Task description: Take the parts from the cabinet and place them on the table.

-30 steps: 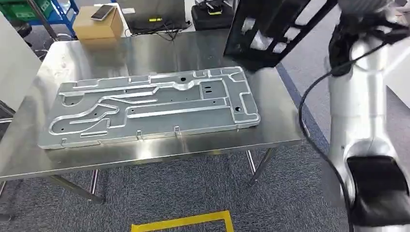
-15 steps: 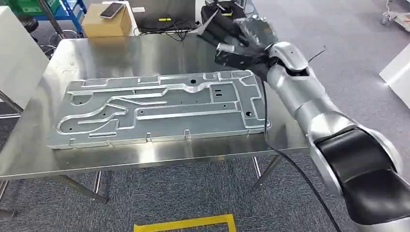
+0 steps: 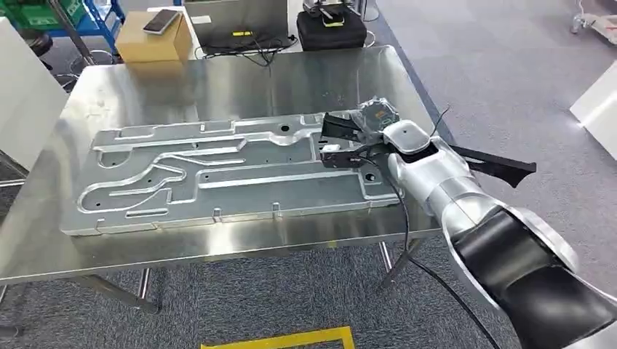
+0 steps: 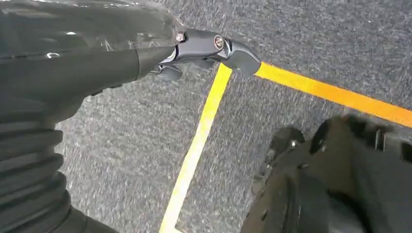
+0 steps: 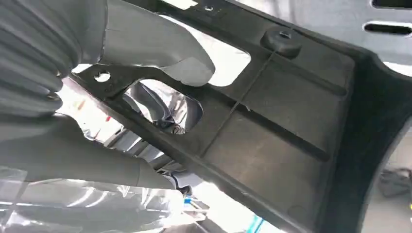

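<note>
Over the right end of the table point(image 3: 218, 73), right hand point(image 3: 361, 136) clamped on a black plastic part point(image 3: 502, 164), thumb point(image 5: 160, 48) pressed on one face and dark fingers point(image 5: 160, 109) hooked through a cut-out from the other side. Holding the part low, tilted, its far end jutting past the table edge over the carpet. Directly beneath: a large grey metal plate point(image 3: 225, 171) lying flat and covering part of the tabletop. Beyond that, a cardboard box point(image 3: 149, 40) and a black case point(image 3: 331, 29) behind the table. Hanging at the side, left hand point(image 4: 204, 48) holding nothing, fingers seemingly loosely curled above yellow floor tape point(image 4: 199, 141). Likely risks: part overhanging the edge and tipping to the floor on release; part scraping or knocking the metal plate if lowered tilted; fingers snagging in the cut-out when pulling free.
</note>
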### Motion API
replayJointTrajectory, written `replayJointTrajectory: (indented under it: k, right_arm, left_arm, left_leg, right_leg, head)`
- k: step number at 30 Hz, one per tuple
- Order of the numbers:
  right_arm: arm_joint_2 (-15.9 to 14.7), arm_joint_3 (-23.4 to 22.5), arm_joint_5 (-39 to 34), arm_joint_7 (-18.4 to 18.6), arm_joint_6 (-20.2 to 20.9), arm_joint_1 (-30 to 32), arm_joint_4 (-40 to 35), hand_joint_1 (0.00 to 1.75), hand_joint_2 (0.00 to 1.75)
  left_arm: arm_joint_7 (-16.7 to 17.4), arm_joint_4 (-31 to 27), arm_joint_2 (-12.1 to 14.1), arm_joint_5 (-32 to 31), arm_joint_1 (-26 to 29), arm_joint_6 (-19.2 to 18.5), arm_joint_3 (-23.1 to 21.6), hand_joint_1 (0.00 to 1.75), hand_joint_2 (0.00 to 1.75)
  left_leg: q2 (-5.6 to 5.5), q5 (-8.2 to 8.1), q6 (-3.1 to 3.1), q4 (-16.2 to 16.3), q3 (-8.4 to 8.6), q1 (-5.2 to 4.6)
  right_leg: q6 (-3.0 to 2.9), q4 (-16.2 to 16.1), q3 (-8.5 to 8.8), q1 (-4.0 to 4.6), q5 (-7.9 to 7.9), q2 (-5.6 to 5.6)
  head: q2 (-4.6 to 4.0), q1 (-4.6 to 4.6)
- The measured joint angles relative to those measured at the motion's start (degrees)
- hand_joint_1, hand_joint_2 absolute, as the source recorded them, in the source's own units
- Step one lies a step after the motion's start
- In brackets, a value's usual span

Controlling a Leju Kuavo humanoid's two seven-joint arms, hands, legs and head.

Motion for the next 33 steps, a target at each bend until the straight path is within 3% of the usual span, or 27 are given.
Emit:
replayJointTrajectory:
  k: [1,4,5,6,8,9,10,11,14,15,17,19,20,21,26,27,28,29,31,32,33]
  right_arm:
    - [0.22,0.38,0.8,0.38,-0.13,0.29,0.16,0.0,0.0]
    - [0.55,1.18,2.41,1.41,-1.18,1.44,0.59,0.0,0.0]
    - [0.61,1.36,2.82,1.58,-1.66,1.66,0.74,0.0,0.0]
    - [0.96,1.36,3.22,1.9,-2.29,1.7,0.81,0.0,0.0]
    - [1.44,1.58,4.18,2.84,-3.47,1.83,0.9,0.0,0.0]
    - [1.64,1.75,4.64,3.43,-3.74,1.87,0.98,0.0,0.0]
    - [1.9,1.82,5.06,3.94,-4.24,1.9,1.05,0.0,0.0]
    - [2.27,1.86,5.41,4.58,-4.94,1.85,1.03,0.0,0.0]
    - [3.21,1.86,6.21,5.75,-7.39,0.63,0.92,0.0,0.0]
    - [3.54,1.86,6.43,5.82,-8.16,0.05,0.9,0.0,0.0]
    - [4.68,1.84,6.67,5.54,-9.33,-0.41,0.7,0.0,0.0]
    - [5.29,1.84,6.74,5.27,-9.57,-0.52,0.64,0.0,0.0]
    - [5.79,1.84,6.74,5.1,-9.79,-0.56,0.44,0.0,0.0]
    - [6.08,1.73,6.72,4.97,-10.38,-0.76,0.37,0.0,0.0]
    - [6.34,1.66,6.69,4.72,-10.8,-0.83,0.29,0.0,0.0]
    - [6.73,1.45,6.28,4.01,-11.51,-0.83,0.24,0.0,0.0]
    - [7.32,0.61,4.53,2.23,-12.96,-0.43,0.15,0.0,0.0]
    - [7.67,-1.12,0.87,-1.01,-14.71,0.19,-0.2,0.0,0.0]
    - [8.17,-5.33,-7.96,-9.14,-17.91,0.61,-1.52,0.0,0.0]
    - [8.37,-7.68,-12.28,-13.41,-19.4,0.91,-2.21,0.0,0.0]
    - [8.42,-10.59,-17.37,-18.6,-21.03,1.36,-3.28,0.0,0.0]
  left_arm:
    - [-0.02,0.0,0.02,0.0,-0.12,0.15,-0.04,0.0,1.75]
    - [-0.37,0.0,0.04,0.02,-0.32,0.96,-0.35,0.0,1.75]
    - [-0.37,0.0,0.04,0.02,-0.54,1.46,-0.41,0.0,1.75]
    - [-0.37,0.0,0.09,0.02,-0.86,1.88,-0.48,0.0,1.75]
    - [-0.37,0.0,0.15,0.02,-1.4,2.66,-0.72,0.0,1.75]
    - [-0.35,0.0,0.15,0.02,-1.55,2.99,-1.0,0.0,0.0]
    - [-0.35,0.0,0.15,0.02,-1.64,3.3,-1.25,0.0,0.0]
    - [-0.39,0.0,0.13,-0.02,-1.75,3.59,-1.4,0.0,0.0]
    - [-0.35,-0.11,0.09,0.0,-2.29,4.29,-1.55,0.0,0.0]
    - [-0.18,-0.2,-0.11,0.0,-2.55,4.44,-1.79,0.0,0.0]
    - [0.09,-0.2,-0.11,0.02,-2.9,4.79,-2.3,0.0,0.0]
    - [0.13,-0.2,-0.13,-0.02,-3.11,4.94,-2.71,0.0,0.0]
    - [0.13,-0.24,-0.15,0.0,-3.1,4.98,-2.78,0.0,0.0]
    - [0.15,-0.28,-0.22,-0.02,-3.13,4.98,-2.82,0.0,0.0]
    - [0.17,-0.28,-0.24,0.0,-3.17,5.01,-2.82,0.0,0.0]
    - [0.39,-0.28,-0.22,0.02,-3.17,5.07,-2.84,0.0,0.0]
    - [0.68,-0.31,-0.28,0.0,-3.14,5.27,-2.86,0.0,0.0]
    - [0.85,-0.31,-0.35,0.0,-3.11,5.31,-2.86,0.0,0.0]
    - [0.92,-0.31,-0.35,0.0,-3.09,5.31,-2.86,0.0,0.0]
    - [0.92,-0.31,-0.44,0.02,-3.17,5.29,-2.86,0.0,0.0]
    - [0.79,-0.31,-0.46,0.02,-3.18,5.29,-2.86,0.0,0.0]
  left_leg:
    - [-0.05,-0.12,0.75,0.56,-0.18,0.02]
    - [-0.04,-0.16,2.01,0.18,0.11,0.02]
    - [-0.04,-0.13,2.33,0.05,0.25,0.06]
    - [-0.03,-0.16,2.77,0.04,0.18,-0.02]
    - [-0.02,-0.22,3.04,0.05,0.17,-0.26]
    - [-0.03,-0.26,3.11,0.09,0.17,-0.43]
    - [-0.09,-0.28,3.15,0.11,0.25,-0.57]
    - [-0.12,-0.3,3.16,0.14,0.33,-0.7]
    - [-0.15,-0.46,3.05,0.14,0.65,-0.97]
    - [-0.11,-0.57,2.82,0.27,0.42,-1.51]
    - [0.04,-0.47,2.26,0.21,0.4,-1.25]
    - [0.01,-0.33,1.59,-0.16,0.7,-1.33]
    - [0.0,-0.88,1.35,0.43,0.39,-1.14]
    - [0.02,-2.5,1.06,2.53,-0.37,-1.13]
    - [0.03,-3.69,0.92,4.52,-1.17,-0.98]
    - [0.04,-5.69,0.7,8.58,-2.92,-0.8]
    - [0.05,-8.81,0.18,17.28,-7.03,-0.52]
    - [0.08,-5.48,-0.14,13.76,-5.56,-0.08]
    - [0.21,-0.16,-0.28,2.55,-0.12,0.26]
    - [0.18,-1.7,-0.07,1.36,0.7,0.14]
    - [-0.1,-1.31,0.66,0.72,0.65,-0.18]
  right_leg:
    - [0.27,-0.32,0.0,0.01,0.11,0.02]
    - [1.12,-0.39,0.37,-0.17,-0.31,0.02]
    - [1.3,0.84,0.0,-0.38,-1.23,-0.02]
    - [1.35,3.98,-1.51,-0.36,-3.19,-0.03]
    - [1.46,13.66,-6.24,-0.35,-7.4,-0.02]
    - [1.42,17.16,-8.1,-0.35,-8.3,-0.03]
    - [1.29,18.12,-8.92,-0.34,-7.73,-0.03]
    - [1.01,16.2,-8.25,-0.25,-5.87,-0.02]
    - [-0.72,2.03,-2.03,0.54,1.53,-0.03]
    - [-0.89,0.66,-1.43,0.76,0.73,-0.17]
    - [-0.78,0.39,-1.59,0.97,0.92,-0.13]
    - [-1.33,-0.29,-1.29,0.64,1.25,-0.14]
    - [-1.44,-0.87,-0.77,0.25,1.6,-0.43]
    - [-1.82,-1.0,-0.7,0.22,1.65,-0.35]
    - [-1.96,-1.0,-0.71,0.23,1.63,-0.4]
    - [-2.0,-1.0,-0.68,0.27,1.61,-0.37]
    - [-2.05,-0.91,-0.68,0.31,1.53,-0.33]
    - [-1.74,-0.72,-0.54,0.25,1.3,-0.28]
    - [-1.25,0.04,-0.52,0.06,0.66,-0.24]
    - [-0.88,0.19,-0.81,0.27,0.43,-0.18]
    - [-0.68,0.63,-1.1,0.43,0.36,-0.15]
  head:
    - [0.0,0.0]
    - [0.0,0.0]
    - [0.0,0.02]
    - [0.0,0.02]
    - [0.0,0.02]
    - [0.0,0.02]
    - [0.0,0.02]
    - [0.0,0.02]
    - [0.0,0.02]
    - [0.0,0.02]
    - [0.0,0.0]
    - [0.0,0.0]
    - [0.0,0.02]
    - [0.0,-0.02]
    - [0.0,0.0]
    - [0.0,0.0]
    - [0.0,0.0]
    - [0.0,0.0]
    - [0.0,0.0]
    - [0.0,0.0]
    - [0.0,0.02]
